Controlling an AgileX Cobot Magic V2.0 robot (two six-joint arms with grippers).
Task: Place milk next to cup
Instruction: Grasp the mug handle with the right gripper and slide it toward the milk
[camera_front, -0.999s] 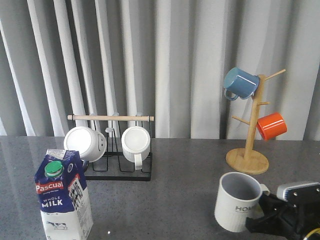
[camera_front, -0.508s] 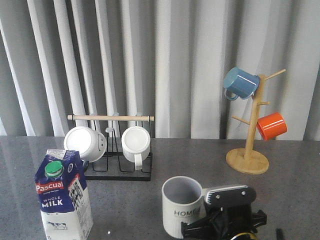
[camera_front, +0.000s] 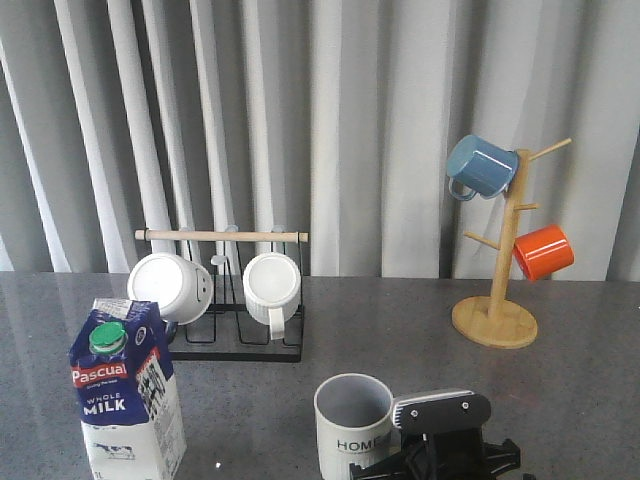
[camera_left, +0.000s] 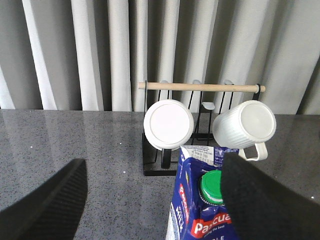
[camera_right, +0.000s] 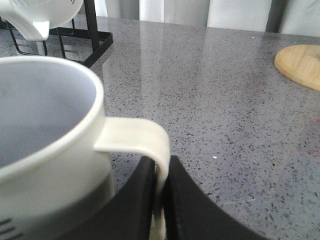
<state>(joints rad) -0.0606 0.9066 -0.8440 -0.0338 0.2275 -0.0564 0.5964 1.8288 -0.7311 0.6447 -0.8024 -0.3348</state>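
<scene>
milk (camera_front: 126, 394) upright on surface (camera_front: 400, 320), left tool (camera_left: 150, 200) open well above the table; right tool (camera_right: 160, 200) pinches cup (camera_front: 353, 424) handle, likely positioning it.

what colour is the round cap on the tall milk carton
Green; the round cap on the blue-and-white milk carton shows best in the left wrist view.

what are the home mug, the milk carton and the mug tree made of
The HOME mug looks like glazed ceramic: thick ribbed wall, smooth sheen. The milk carton appears to be printed coated paperboard with a plastic cap. The mug tree is pale wood with visible grain.
</scene>
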